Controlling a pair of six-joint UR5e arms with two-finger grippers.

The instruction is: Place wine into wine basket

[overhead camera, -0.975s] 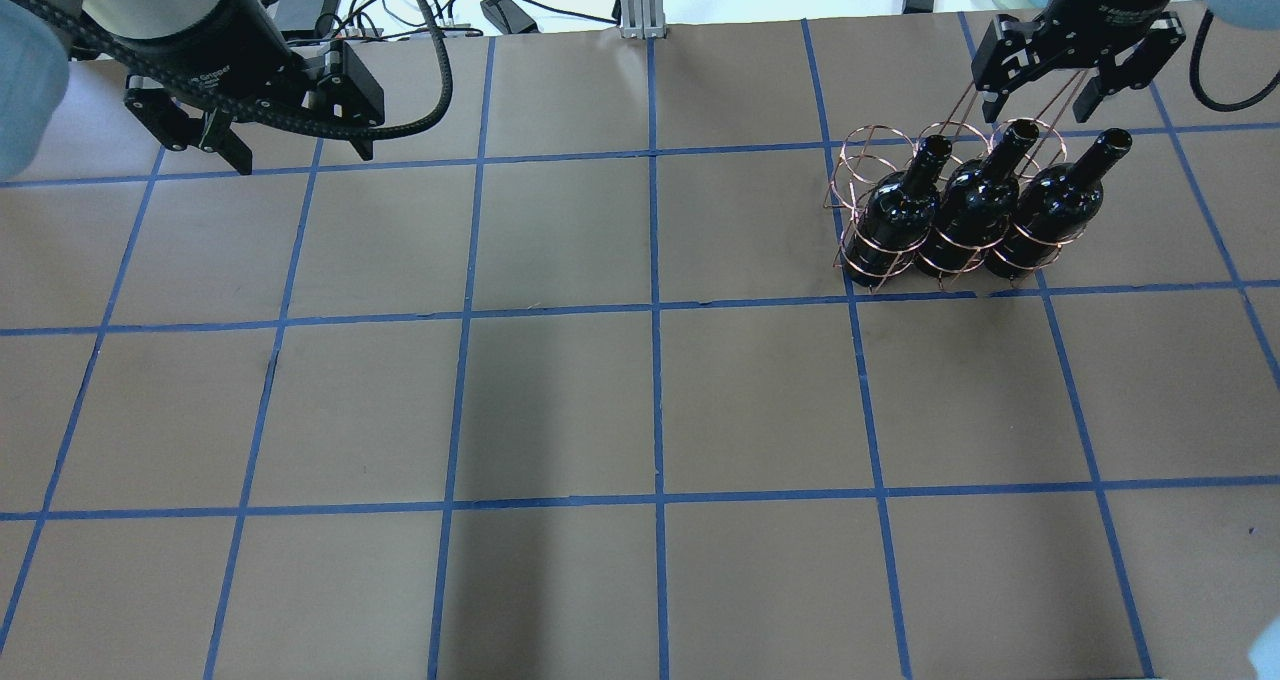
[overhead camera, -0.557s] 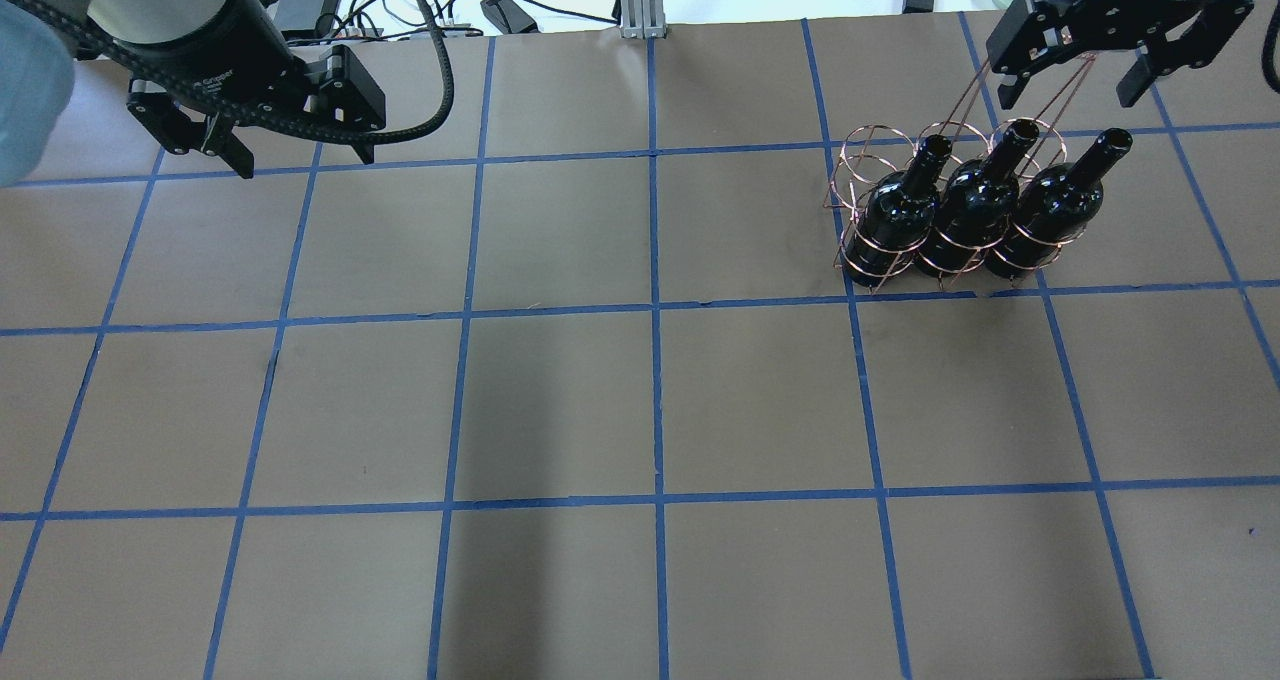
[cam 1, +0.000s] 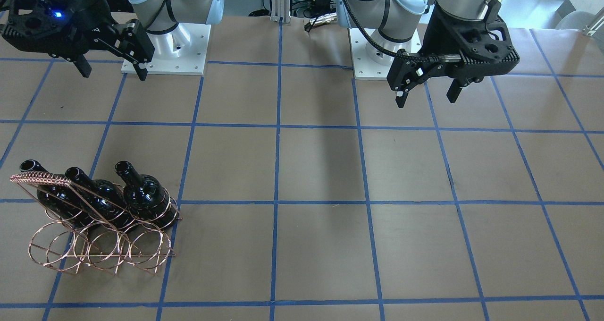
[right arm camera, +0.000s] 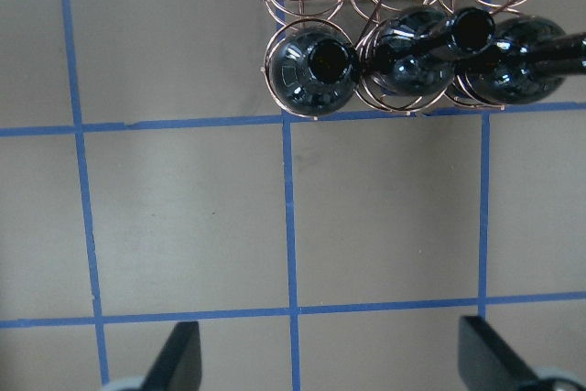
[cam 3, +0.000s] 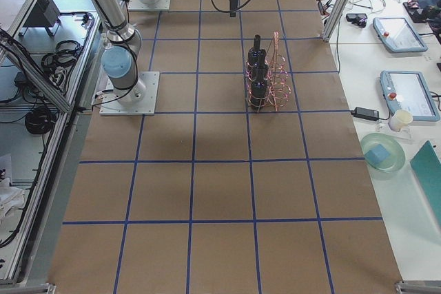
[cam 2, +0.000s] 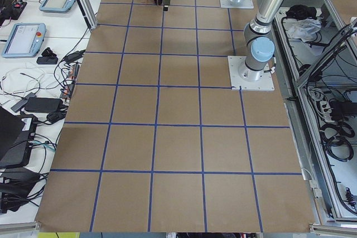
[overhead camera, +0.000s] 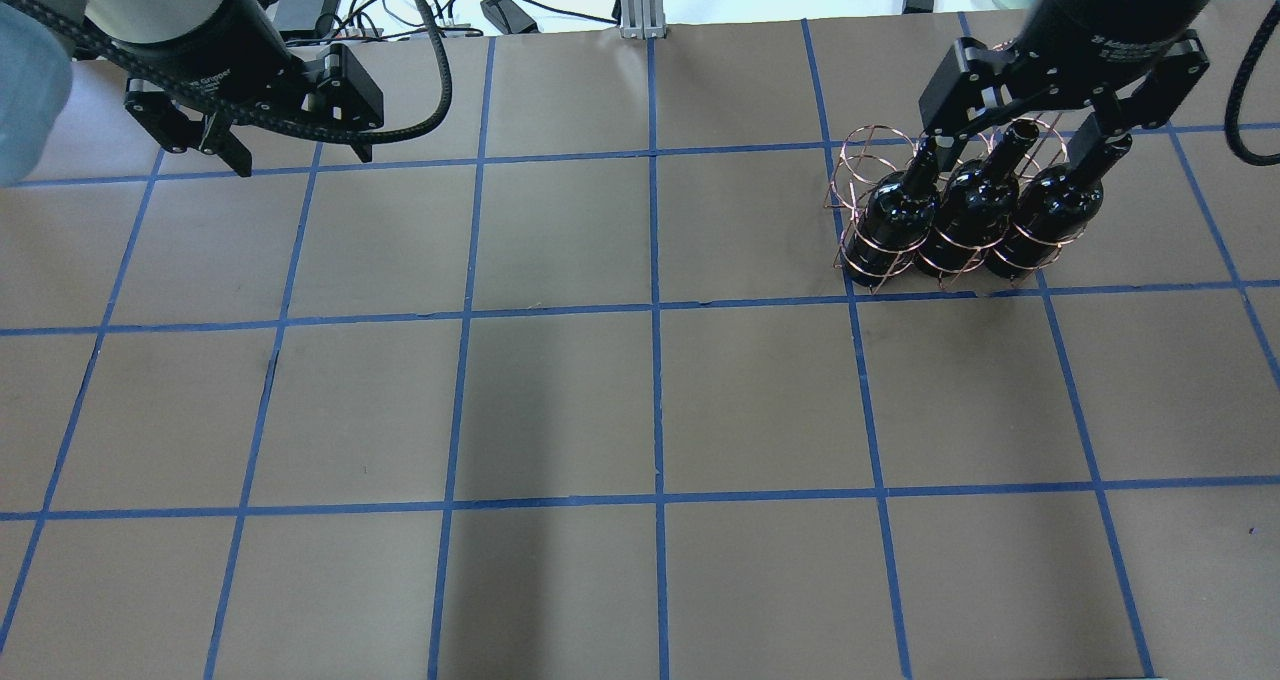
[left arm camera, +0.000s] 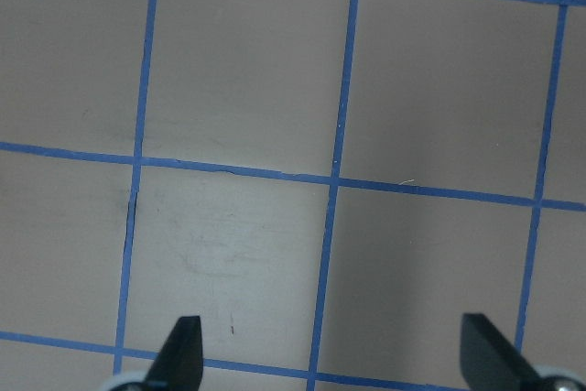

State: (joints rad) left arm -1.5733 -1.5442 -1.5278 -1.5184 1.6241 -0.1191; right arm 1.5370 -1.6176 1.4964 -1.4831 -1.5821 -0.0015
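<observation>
Three alike black wine bottles [overhead camera: 895,210] [overhead camera: 975,205] [overhead camera: 1050,210] stand side by side in the rings of the copper wire wine basket [overhead camera: 868,155] at the table's far right. In the front-facing view the bottles [cam 1: 146,193] fill the row nearer the robot, and the basket's [cam 1: 99,248] other row of rings is empty. My right gripper [overhead camera: 1030,140] is open and empty, high over bare table on my side of the bottles. Its wrist view shows the bottle mouths [right arm camera: 316,61] beyond the open gripper [right arm camera: 330,363]. My left gripper [overhead camera: 290,155] is open and empty at the far left, over bare table [left arm camera: 334,359].
Brown paper with a blue tape grid [overhead camera: 655,310] covers the table. The arm bases [cam 1: 165,52] [cam 1: 382,56] stand at the robot's edge. Cables and a metal post [overhead camera: 640,0] lie beyond the far edge. Tablets and a bowl [cam 3: 386,153] sit on a side table.
My right gripper, open throughout, has swung from behind and right of the basket to over bare table on my side of the bottles, left and lower in the overhead view. The left gripper, bottles and basket have not moved.
</observation>
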